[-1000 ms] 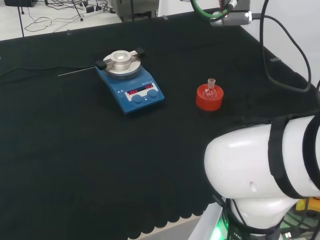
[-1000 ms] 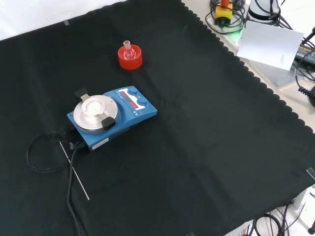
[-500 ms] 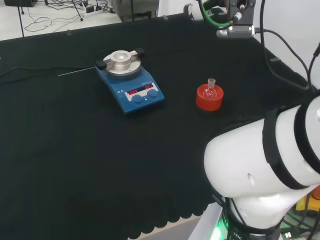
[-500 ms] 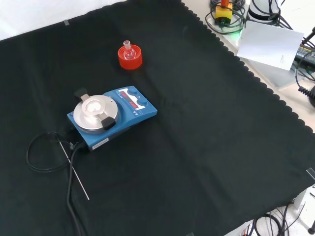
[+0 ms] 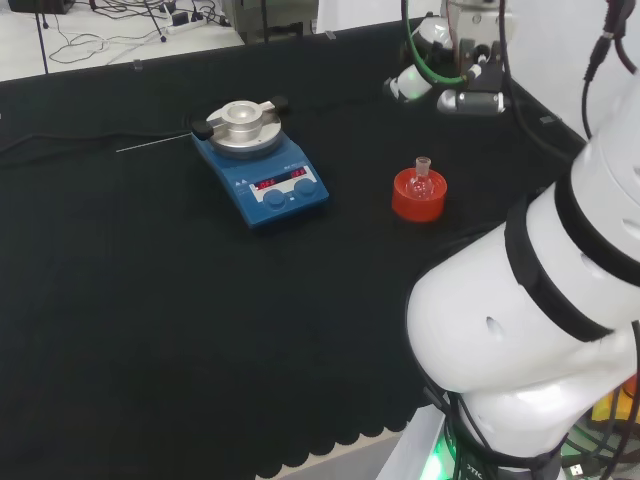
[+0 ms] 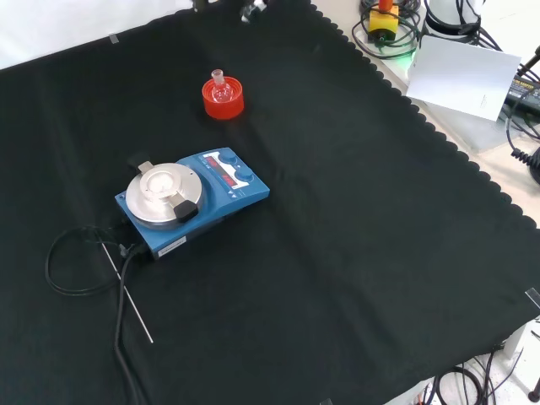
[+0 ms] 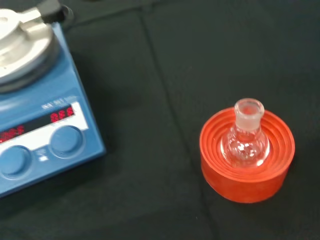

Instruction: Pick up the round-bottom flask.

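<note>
A small clear round-bottom flask (image 5: 422, 181) stands upright, neck up, in a red ribbed ring stand (image 5: 418, 196) on the black cloth. In the front view the flask (image 6: 221, 89) and stand (image 6: 224, 100) are near the top, left of the middle. Close up in the wrist view, the flask (image 7: 245, 140) sits in its stand (image 7: 248, 170) with nothing touching it. Part of the hand (image 5: 412, 80) hangs above and behind the flask in the head view, apart from it. A bit of the hand (image 6: 251, 10) pokes in at the front view's top edge.
A blue stirrer plate (image 5: 262, 163) with a round metal top stands left of the flask in the head view, with its cable and a thin rod (image 6: 128, 295) beside it. The arm's white links (image 5: 540, 300) bulk at the right. The cloth's scalloped edge (image 6: 439, 135) runs along the right.
The arm has swung and its wrist end has come down and nearer to the flask in the head view; a bit of the hand has entered the front view's top. The flask stays put.
</note>
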`<state>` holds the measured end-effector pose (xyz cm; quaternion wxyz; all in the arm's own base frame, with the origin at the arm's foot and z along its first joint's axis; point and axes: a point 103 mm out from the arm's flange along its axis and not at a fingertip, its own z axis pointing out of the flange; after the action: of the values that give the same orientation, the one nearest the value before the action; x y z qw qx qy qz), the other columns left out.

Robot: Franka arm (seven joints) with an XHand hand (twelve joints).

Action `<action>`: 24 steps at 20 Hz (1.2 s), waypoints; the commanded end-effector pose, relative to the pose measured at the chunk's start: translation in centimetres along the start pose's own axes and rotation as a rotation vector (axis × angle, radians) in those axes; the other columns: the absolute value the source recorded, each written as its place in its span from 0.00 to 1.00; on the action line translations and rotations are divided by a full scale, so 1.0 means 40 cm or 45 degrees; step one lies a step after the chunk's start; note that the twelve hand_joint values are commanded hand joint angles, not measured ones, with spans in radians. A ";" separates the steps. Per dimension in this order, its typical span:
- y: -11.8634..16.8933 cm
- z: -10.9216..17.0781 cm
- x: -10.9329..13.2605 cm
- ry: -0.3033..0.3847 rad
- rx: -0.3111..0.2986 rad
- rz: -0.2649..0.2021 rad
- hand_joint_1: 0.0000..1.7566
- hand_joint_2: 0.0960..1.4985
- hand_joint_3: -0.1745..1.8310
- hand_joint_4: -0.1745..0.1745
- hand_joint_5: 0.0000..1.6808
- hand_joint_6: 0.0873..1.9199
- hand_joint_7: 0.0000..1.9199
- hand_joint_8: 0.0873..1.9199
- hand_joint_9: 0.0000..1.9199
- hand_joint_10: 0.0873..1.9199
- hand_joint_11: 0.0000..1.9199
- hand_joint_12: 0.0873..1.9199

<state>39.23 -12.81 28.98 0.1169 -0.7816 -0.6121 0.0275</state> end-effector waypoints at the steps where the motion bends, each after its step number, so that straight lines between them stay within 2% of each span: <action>1: 0.093 0.121 -0.056 0.036 0.012 0.055 0.47 0.45 0.37 0.35 0.36 0.01 0.12 0.30 0.22 0.32 0.07 0.71; 7: 0.121 0.186 -0.083 0.076 0.015 0.110 0.51 0.39 0.42 0.34 0.41 0.06 0.14 0.31 0.24 0.32 0.10 0.71; 9: 0.132 0.204 -0.092 0.078 0.010 0.122 0.52 0.38 0.44 0.33 0.41 0.10 0.14 0.31 0.24 0.32 0.10 0.70; 14: 0.159 0.247 -0.111 0.060 0.006 0.132 0.52 0.37 0.45 0.32 0.37 0.23 0.15 0.32 0.24 0.32 0.11 0.70; 24: 0.199 0.326 -0.129 0.080 0.063 0.140 0.52 0.37 0.45 0.31 0.37 0.30 0.16 0.33 0.25 0.32 0.12 0.70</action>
<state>41.91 -17.18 17.12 0.1460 -0.8117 -0.5649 0.0282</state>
